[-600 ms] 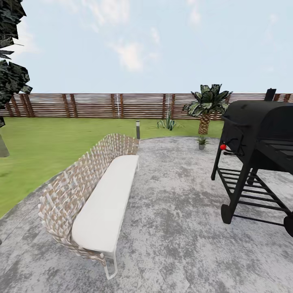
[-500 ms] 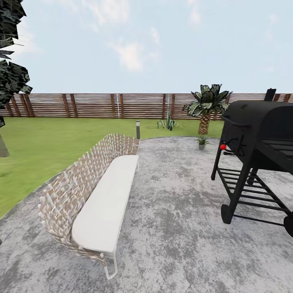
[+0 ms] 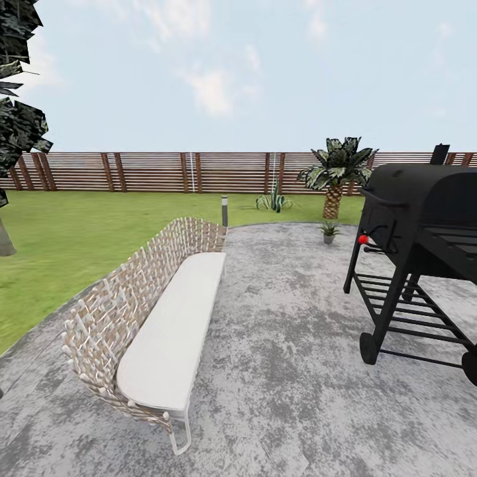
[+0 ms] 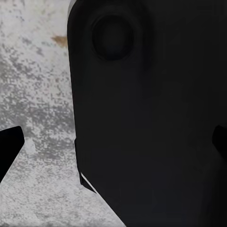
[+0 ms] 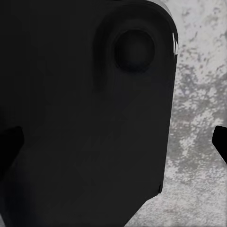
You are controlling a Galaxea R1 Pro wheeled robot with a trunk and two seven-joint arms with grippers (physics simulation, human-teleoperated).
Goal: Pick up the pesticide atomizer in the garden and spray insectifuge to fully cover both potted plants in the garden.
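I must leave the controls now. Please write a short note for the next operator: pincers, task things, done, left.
Left pincer and right pincer: fingertips apart at the picture edges, nothing between them; both look open.
One potted plant stands at the far edge of the paving, beside the grill, in front of the palm.
Done: nothing sprayed.
Left: find the atomizer and the second plant, spray both.

1 small potted plant (image 3: 328, 230) stands upright at the grey paving's (image 3: 298, 331) far edge.
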